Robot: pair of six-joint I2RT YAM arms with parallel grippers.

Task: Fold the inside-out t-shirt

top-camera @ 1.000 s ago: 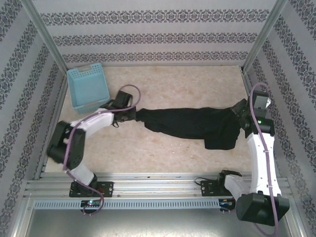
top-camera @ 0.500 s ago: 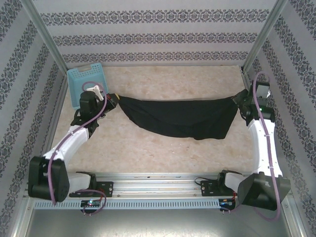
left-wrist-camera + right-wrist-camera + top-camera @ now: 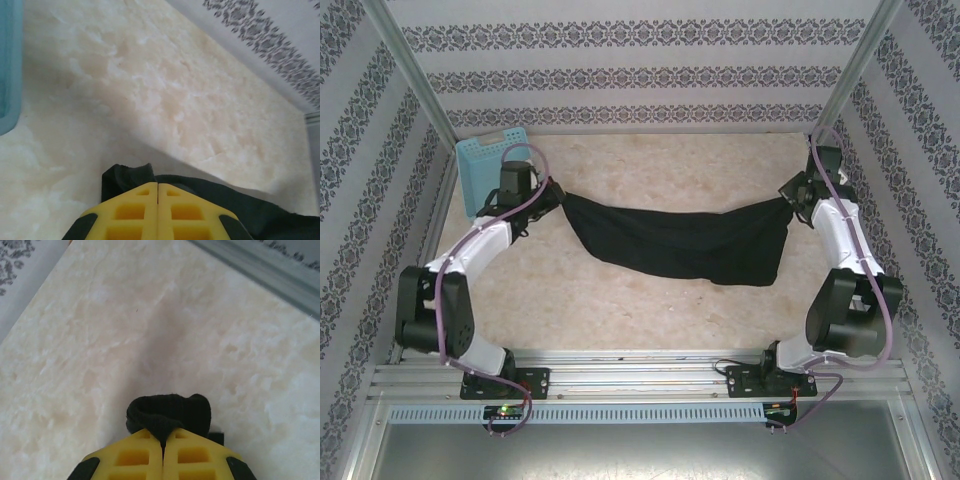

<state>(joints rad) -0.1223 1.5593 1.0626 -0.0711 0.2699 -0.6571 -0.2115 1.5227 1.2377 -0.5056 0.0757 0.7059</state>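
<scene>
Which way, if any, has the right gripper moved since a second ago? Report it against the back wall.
Yes. The right gripper, shut on the black t-shirt, has moved toward the back wall and slightly left.

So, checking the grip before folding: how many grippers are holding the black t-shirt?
2: the left gripper clamps the t-shirt's left end near the basket, the right gripper its right end.

A light blue slatted plastic basket sits in the far left corner of the pale beige marbled tabletop. White walls with grey floral stripes border three edges, and silver metal rails run along the near edge.
</scene>
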